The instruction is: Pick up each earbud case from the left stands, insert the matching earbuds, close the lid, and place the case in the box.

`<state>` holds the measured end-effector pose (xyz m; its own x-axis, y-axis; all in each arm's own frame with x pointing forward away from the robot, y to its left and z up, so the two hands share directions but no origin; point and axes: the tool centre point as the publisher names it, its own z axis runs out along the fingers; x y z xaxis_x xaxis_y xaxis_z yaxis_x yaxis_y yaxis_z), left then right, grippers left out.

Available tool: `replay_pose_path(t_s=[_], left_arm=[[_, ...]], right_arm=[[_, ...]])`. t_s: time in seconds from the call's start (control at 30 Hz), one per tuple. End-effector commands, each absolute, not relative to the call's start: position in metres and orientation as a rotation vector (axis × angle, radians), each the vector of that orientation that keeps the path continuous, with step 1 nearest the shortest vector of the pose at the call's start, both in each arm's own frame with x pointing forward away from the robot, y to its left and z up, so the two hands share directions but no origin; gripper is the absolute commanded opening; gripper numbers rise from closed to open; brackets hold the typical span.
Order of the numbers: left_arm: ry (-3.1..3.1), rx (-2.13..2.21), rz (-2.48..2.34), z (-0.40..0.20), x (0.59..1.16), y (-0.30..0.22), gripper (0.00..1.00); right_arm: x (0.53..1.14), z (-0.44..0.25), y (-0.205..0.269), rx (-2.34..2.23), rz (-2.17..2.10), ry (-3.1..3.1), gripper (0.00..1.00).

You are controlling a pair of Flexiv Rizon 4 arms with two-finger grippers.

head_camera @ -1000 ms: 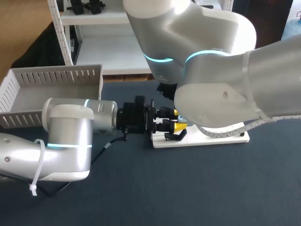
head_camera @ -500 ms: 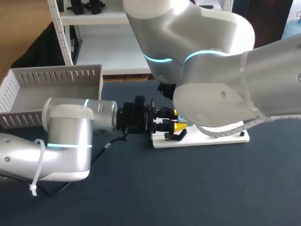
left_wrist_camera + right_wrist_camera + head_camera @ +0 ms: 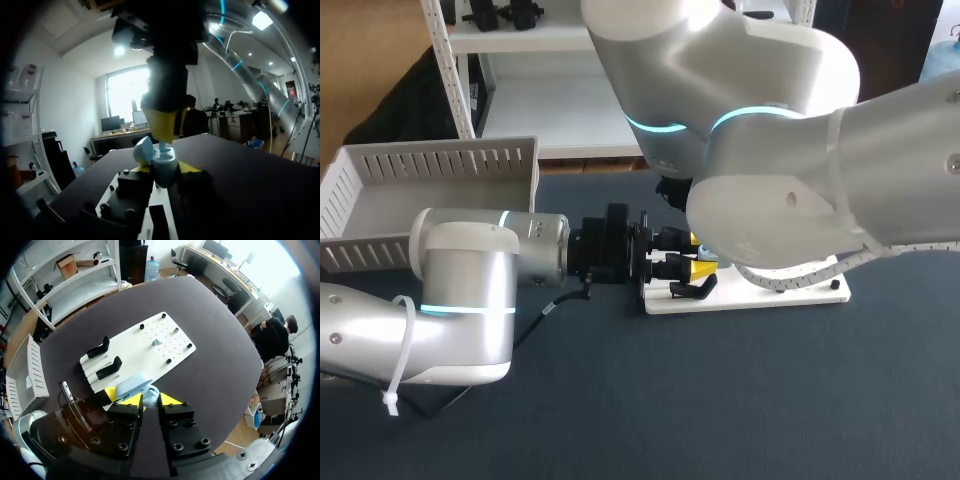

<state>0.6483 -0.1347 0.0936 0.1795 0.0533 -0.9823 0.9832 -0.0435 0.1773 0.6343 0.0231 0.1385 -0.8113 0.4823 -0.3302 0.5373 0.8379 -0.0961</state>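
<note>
2 grips: L gripper (image 3: 165, 170) clamps open blue case (image 3: 159, 161), R gripper (image 3: 148, 401) pinches earbud (image 3: 162, 146) just above it.

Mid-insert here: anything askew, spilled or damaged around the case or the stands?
Nothing stands out. The light blue earbud case sits upright, lid open, clamped between the left tool's yellow tips, with the right tool directly above it. Both black stands stand on the white board; nothing is spilled.
</note>
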Motion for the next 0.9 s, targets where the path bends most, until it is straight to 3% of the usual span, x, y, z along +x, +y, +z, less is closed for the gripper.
replay_pose_path(t_s=[0.03, 0.57, 0.6, 0.63, 0.7, 0.73, 0.9], left_arm=[[1.097, 1.355, -1.071, 0.093, 0.647, -0.135, 0.00], [1.097, 1.355, -1.071, 0.093, 0.647, -0.135, 0.00], [1.097, 1.355, -1.071, 0.093, 0.647, -0.135, 0.00], [1.097, 1.355, -1.071, 0.093, 0.647, -0.135, 0.00], [1.097, 1.355, -1.071, 0.093, 0.647, -0.135, 0.00], [1.097, 1.355, -1.071, 0.093, 0.647, -0.135, 0.00], [1.097, 1.355, -1.071, 0.093, 0.647, -0.135, 0.00]], right_arm=[[0.636, 0.137, 0.024, 0.777, -0.277, 2.725, 0.00], [0.638, 0.129, 0.022, 0.788, -0.316, 2.731, 0.00], [0.638, 0.129, 0.022, 0.789, -0.316, 2.731, 0.28], [0.637, 0.130, 0.022, 0.791, -0.315, 2.730, 0.43], [0.635, 0.134, 0.022, 0.793, -0.313, 2.728, 0.51], [0.634, 0.138, 0.021, 0.792, -0.306, 2.725, 0.62], [0.621, 0.165, 0.014, 0.804, -0.161, 2.713, 0.49]])
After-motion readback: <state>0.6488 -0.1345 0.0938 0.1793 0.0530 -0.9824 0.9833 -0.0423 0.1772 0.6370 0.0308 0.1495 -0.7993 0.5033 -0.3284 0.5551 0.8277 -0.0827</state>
